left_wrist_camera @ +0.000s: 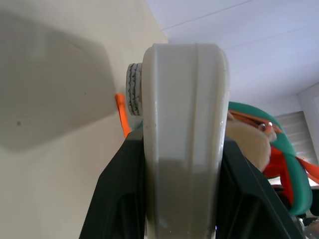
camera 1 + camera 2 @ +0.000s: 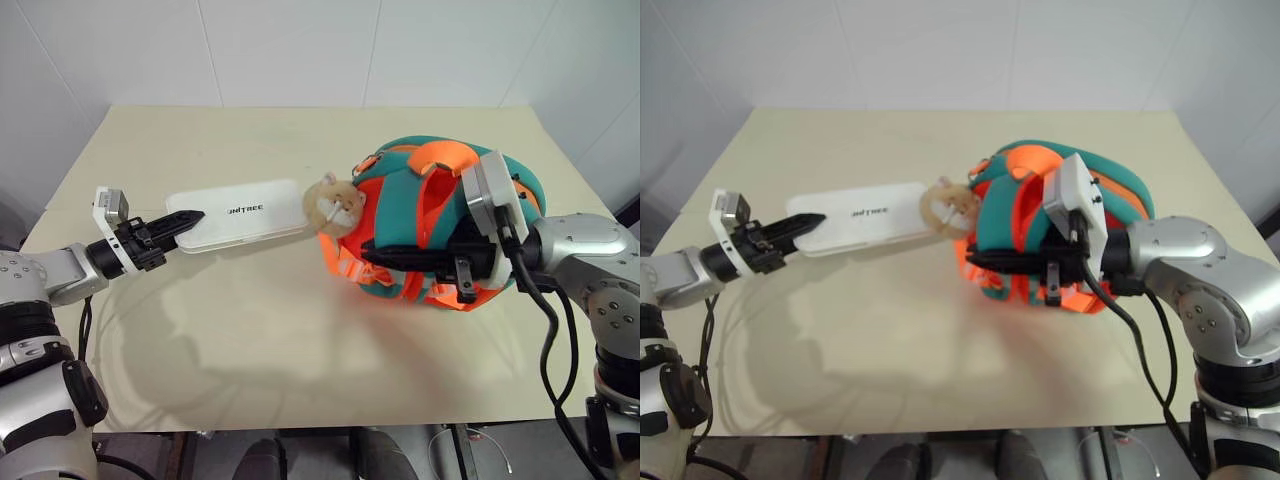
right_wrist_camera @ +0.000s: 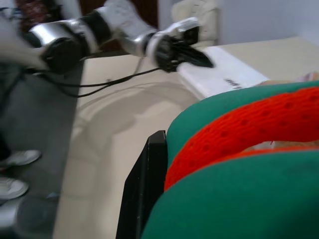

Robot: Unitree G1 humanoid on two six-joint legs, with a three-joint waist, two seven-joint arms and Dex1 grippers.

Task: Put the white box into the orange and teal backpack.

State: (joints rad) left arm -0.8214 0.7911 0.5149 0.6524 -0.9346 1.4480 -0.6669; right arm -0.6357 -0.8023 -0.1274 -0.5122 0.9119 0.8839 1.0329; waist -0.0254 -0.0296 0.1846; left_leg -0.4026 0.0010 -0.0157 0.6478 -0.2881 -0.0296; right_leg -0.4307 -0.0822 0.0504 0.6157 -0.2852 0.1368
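The white box (image 2: 245, 215), flat with dark lettering on top, hangs level above the table. My left gripper (image 2: 185, 222) is shut on its left end, one black finger lying over the top face. In the left wrist view the box edge (image 1: 184, 124) stands between my black fingers (image 1: 119, 199). The box's right end meets the tan plush toy (image 2: 335, 203) on the orange and teal backpack (image 2: 400, 215). My right gripper (image 2: 385, 262) is shut on the backpack's lower front, pointing left. The right wrist view shows the teal and orange fabric (image 3: 239, 199) against my finger (image 3: 144, 189).
The beige table (image 2: 250, 340) has open surface in front of and behind the backpack, with white walls beyond its far edge. A person's shoes (image 3: 15, 159) stand on the floor past the table's near edge.
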